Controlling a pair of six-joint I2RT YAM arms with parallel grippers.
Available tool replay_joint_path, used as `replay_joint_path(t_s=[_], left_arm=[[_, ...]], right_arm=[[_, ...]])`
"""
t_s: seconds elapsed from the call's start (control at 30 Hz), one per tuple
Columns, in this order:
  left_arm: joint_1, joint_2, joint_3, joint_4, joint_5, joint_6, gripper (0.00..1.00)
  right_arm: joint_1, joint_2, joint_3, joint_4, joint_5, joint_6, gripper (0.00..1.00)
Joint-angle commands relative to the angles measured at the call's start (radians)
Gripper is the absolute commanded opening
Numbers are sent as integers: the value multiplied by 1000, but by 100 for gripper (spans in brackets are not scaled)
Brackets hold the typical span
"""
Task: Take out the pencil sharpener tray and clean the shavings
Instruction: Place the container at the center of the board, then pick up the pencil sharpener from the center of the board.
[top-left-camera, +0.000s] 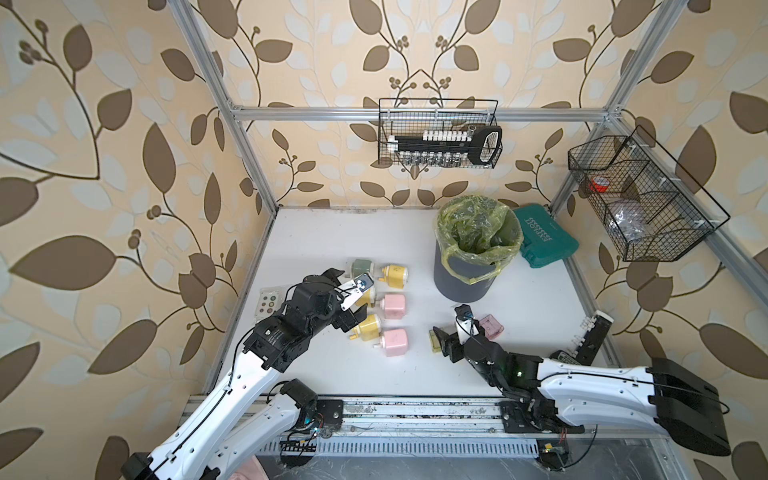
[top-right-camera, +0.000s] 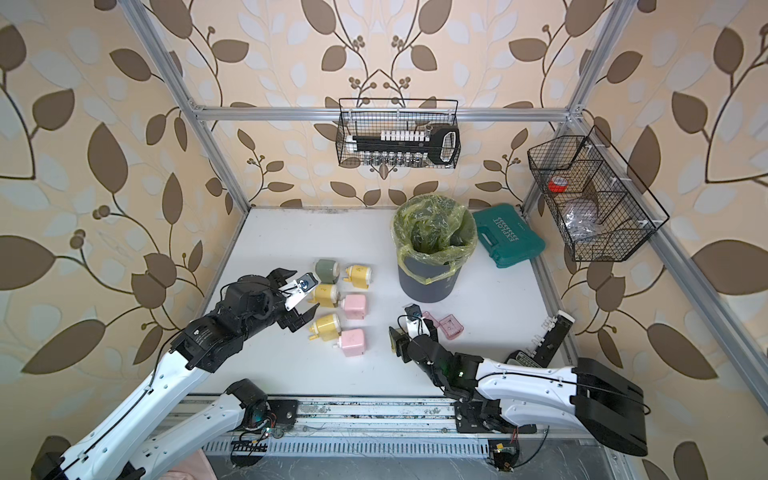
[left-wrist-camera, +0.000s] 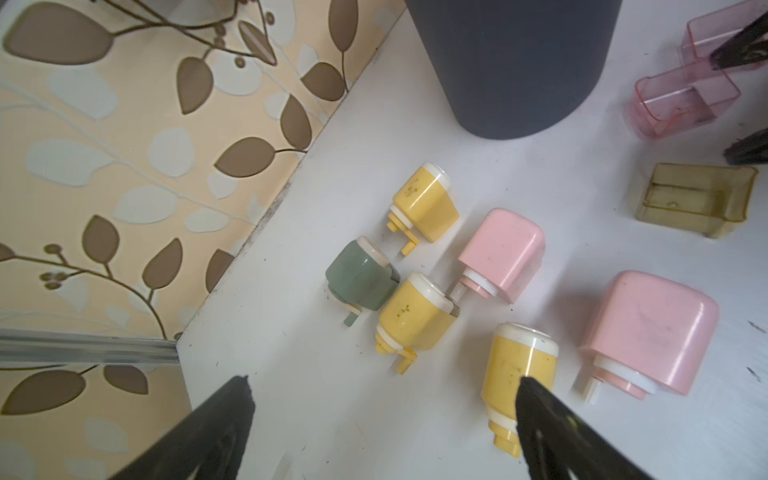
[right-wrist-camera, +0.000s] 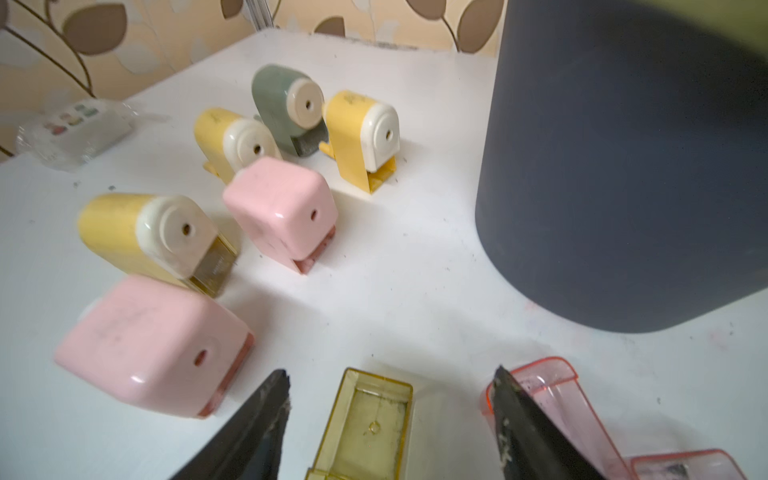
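Several pencil sharpeners, yellow (top-left-camera: 368, 326), pink (top-left-camera: 395, 341) and green (top-left-camera: 362, 268), stand grouped left of centre. My left gripper (left-wrist-camera: 383, 380) hovers open above them, one finger beside a yellow sharpener (left-wrist-camera: 515, 365). My right gripper (right-wrist-camera: 390, 374) is open and low over the table, its fingers apart from a yellow translucent tray (right-wrist-camera: 374, 424) that lies between them, nearly bare inside. Two pink trays (right-wrist-camera: 552, 399) (right-wrist-camera: 685, 465) lie just beside it, and the farther one holds a dark smear of shavings (right-wrist-camera: 669, 469). In a top view my right gripper (top-left-camera: 451, 332) hides most of the yellow tray.
A dark grey bin (top-left-camera: 465, 282) lined with a yellow-green bag stands behind the trays. A teal case (top-left-camera: 544, 241) lies at the back right, a clear packet (top-left-camera: 270, 301) at the left edge, a black rack (top-left-camera: 590, 336) at the right edge. Wire baskets (top-left-camera: 440, 133) hang on the frame.
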Motion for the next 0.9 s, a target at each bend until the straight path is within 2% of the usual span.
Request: replay_joint_path(t_s=[0.0, 0.1, 0.27, 0.43, 0.63, 0.73, 0.87], left_arm=[[37, -17, -24, 79, -6, -45, 99], [39, 12, -4, 7, 59, -15, 99], [41, 62, 54, -169, 191, 46, 99], [28, 100, 54, -301, 227, 183, 93], [-16, 209, 62, -358, 244, 238, 84], [-20, 259, 75, -351, 277, 240, 76], [-23, 318, 73, -345, 276, 252, 74]], right_arm=[[7, -127, 68, -220, -2, -60, 74], [7, -268, 112, -375, -19, -72, 75], [7, -460, 187, -659, 53, -51, 76], [7, -574, 240, -820, 85, -14, 75], [7, -597, 266, -851, 59, -33, 74], [7, -577, 277, -879, 80, -32, 75], [7, -575, 284, -904, 87, -28, 75]])
